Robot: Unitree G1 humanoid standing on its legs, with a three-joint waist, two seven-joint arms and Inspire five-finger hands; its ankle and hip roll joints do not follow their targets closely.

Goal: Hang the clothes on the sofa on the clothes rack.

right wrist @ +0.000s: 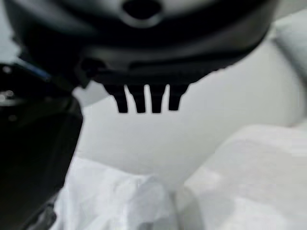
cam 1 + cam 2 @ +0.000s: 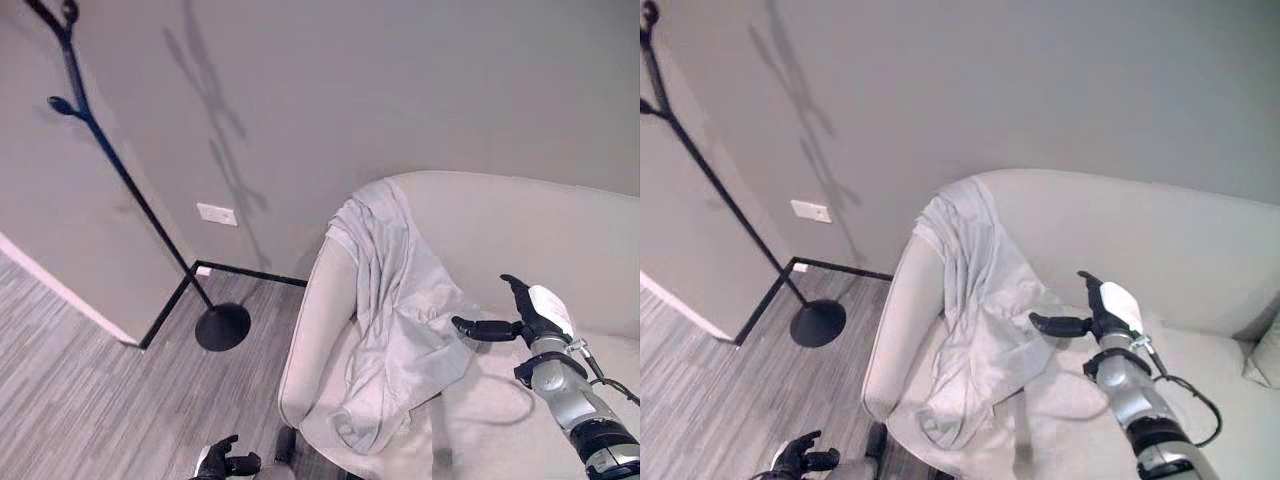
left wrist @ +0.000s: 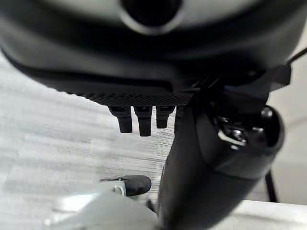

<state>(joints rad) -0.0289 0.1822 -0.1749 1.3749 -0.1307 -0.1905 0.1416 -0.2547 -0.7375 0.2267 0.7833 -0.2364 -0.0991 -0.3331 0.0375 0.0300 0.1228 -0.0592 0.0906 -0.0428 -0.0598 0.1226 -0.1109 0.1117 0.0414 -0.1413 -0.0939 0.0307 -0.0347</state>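
1. The eye views show the clothes rack (image 2: 120, 170) (black pole, round base) on the floor beside the sofa (image 2: 520, 230).
2. Right wrist view: right hand (image 1: 144, 103) fingers straight and spread wide, holding nothing, above the garment (image 2: 400, 310).
3. The garment drapes lengthwise from sofa back down to seat.
4. Left hand (image 2: 222, 460) hangs low, fingers relaxed.

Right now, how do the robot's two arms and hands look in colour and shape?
The right arm is a silver-grey cylinder with black rings. Its right hand is dark, with slim black fingers and a white cover on the back. The left hand is dark as well, with short black fingers.
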